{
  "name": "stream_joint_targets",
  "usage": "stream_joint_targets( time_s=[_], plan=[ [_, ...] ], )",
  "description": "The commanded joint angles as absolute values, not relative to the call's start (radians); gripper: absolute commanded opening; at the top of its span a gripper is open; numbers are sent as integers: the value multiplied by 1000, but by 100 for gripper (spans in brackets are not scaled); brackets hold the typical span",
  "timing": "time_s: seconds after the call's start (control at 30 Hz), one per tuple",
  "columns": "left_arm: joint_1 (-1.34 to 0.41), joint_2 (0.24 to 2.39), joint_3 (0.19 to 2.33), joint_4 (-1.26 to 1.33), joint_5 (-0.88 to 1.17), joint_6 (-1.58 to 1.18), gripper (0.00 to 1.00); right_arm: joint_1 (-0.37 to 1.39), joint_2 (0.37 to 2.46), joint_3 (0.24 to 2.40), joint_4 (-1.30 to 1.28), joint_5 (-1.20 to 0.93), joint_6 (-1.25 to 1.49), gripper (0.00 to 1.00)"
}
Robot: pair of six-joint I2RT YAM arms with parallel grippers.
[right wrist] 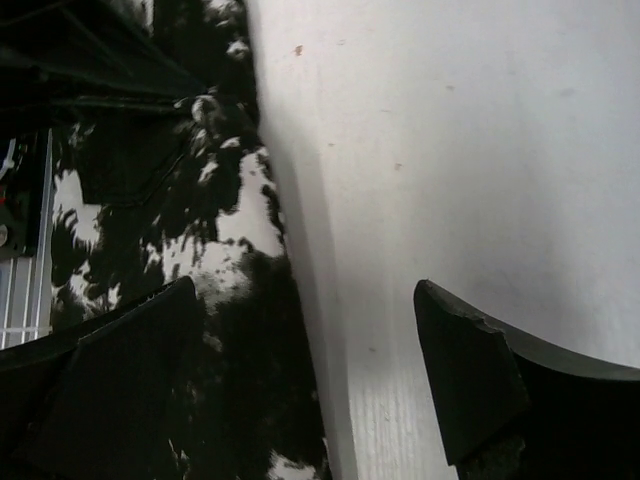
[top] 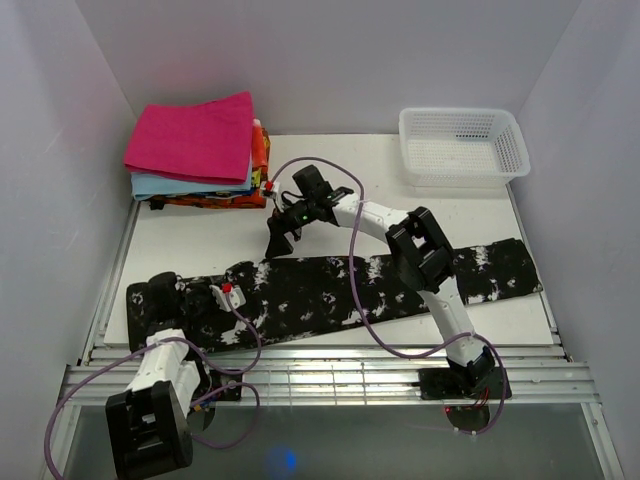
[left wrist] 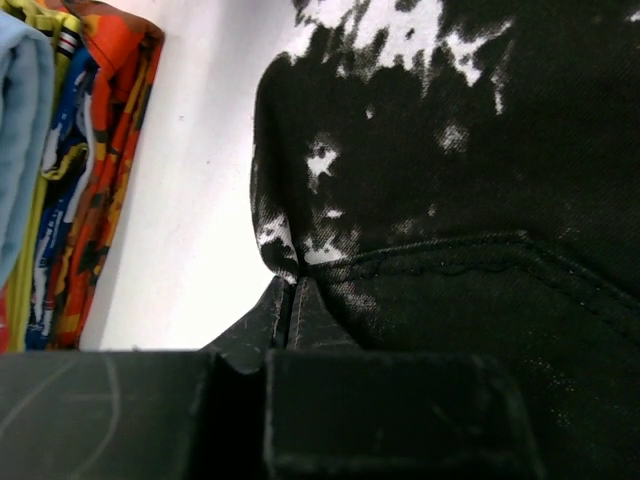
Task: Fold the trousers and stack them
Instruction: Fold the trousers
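white table point(top: 200, 245): we see the trousers point(top: 330, 295) laid flat across it.
left gripper point(left wrist: 290, 300): clenched on the trousers' edge.
right gripper point(right wrist: 303, 295): released, above their far edge.

Top camera looks down from above and behind, taking in the whole table point(top: 200, 240). Left wrist camera sits tight against the trousers point(left wrist: 480, 200). Right wrist camera looks down close on their edge, and all three views share them.

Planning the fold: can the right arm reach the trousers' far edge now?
Probably yes: the right gripper hangs open over the far edge of the trousers, with nothing between.
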State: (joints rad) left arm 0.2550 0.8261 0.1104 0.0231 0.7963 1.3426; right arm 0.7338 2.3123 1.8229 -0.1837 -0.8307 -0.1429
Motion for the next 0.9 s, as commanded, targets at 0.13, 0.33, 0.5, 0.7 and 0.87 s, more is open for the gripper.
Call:
stream_joint_targets(
  time_s=[0.13,0.33,0.5,0.7,0.87],
  plan=[
    [256,857,150,161,805,1347,0,795,2382,1858,-403,-861,-442,93],
    [255,881,198,176,801,1302,0,795,2378,1819,-419,-865,-476,47],
    [256,877,264,112,779,1200,31,798,2297,1705,-301,-790,-451,8],
    [274,1006,581,-191,723,912,71,842,2126,1482,-94,-587,-497,8],
    [325,1217,826,-464,777,634,73,920,2025,1252,107,-413,-572,8]
  ],
)
